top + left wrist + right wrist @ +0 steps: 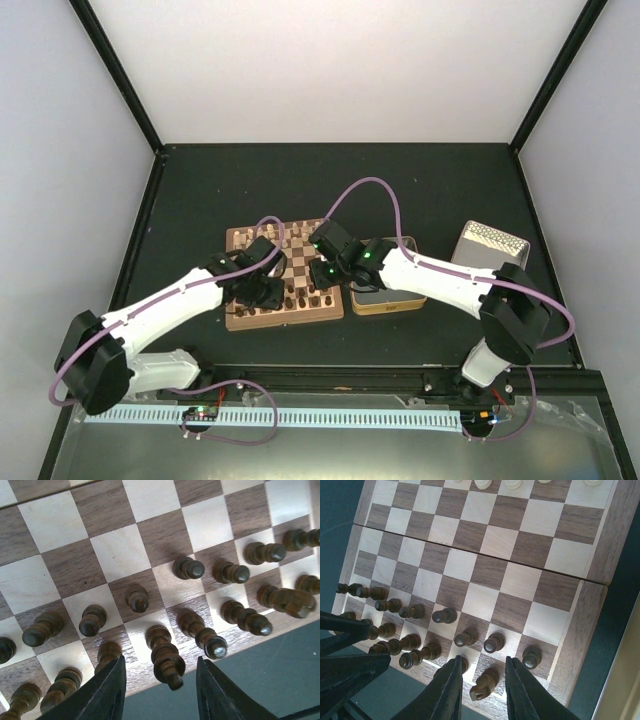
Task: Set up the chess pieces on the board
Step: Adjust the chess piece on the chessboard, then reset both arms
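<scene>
Starting on the left: my left gripper (pixel 161 660) is over the near edge of the board (pixel 115 555), with its fingers (pixel 107 695) spread apart. One tall dark piece (pixel 165 655) stands right between them with a sliver of daylight on each side, so nothing is pinched. The other dark chess pieces (pixel 137 599) sit in two ragged rows just beyond the fingertips and off to both sides (the one furthest right looks tipped, but I can't tell for sure from that angle).

Over to the right gripper (pixel 483 660): its fingers (pixel 520 690) are apart too. A dark knight (pixel 482 686) sits in the gap between them on the row nearest the edge, and neither finger is touching it as far as the wrist camera shows. A pawn (pixel 531 656) stands just outside the right finger, and more pieces run off past the left one. Way beyond the fingertips, the cream pieces (pixel 512 484) line the far edge of the board.

A shiny tin (pixel 490 245) sits under that arm, right beside the board.
</scene>
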